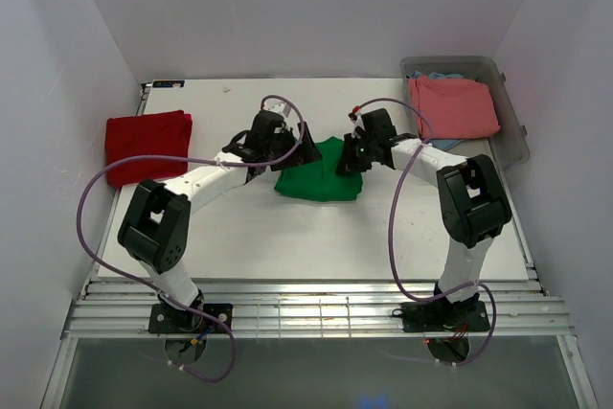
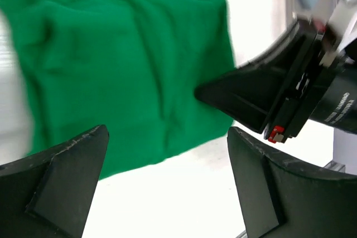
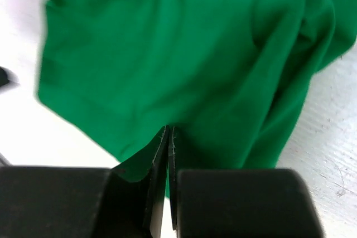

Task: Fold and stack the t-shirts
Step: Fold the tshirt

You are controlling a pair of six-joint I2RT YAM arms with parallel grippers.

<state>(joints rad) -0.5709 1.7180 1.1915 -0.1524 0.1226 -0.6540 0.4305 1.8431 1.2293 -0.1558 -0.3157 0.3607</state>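
The bright green t-shirt [image 1: 316,179] lies partly folded and rumpled in the middle of the table. My left gripper [image 1: 297,154] hovers at its upper left edge, open, with only the bare table and the shirt's hem [image 2: 122,65] between its fingers [image 2: 167,137]. From the right, my right gripper [image 1: 351,162] reaches in, its jaws shut with the tips pinched on the green cloth [image 3: 167,43] at the shirt's right edge [image 3: 169,130]. A deep red t-shirt [image 1: 147,144] lies folded at the far left. The salmon-pink t-shirt [image 1: 452,107] sits in the bin on top of a light blue one [image 1: 442,75].
A grey plastic bin [image 1: 514,131] stands at the back right corner. White walls close in the table on three sides. The right gripper's black body [image 2: 290,93] crosses the left wrist view close to the left fingers. Purple cables loop beside both arms.
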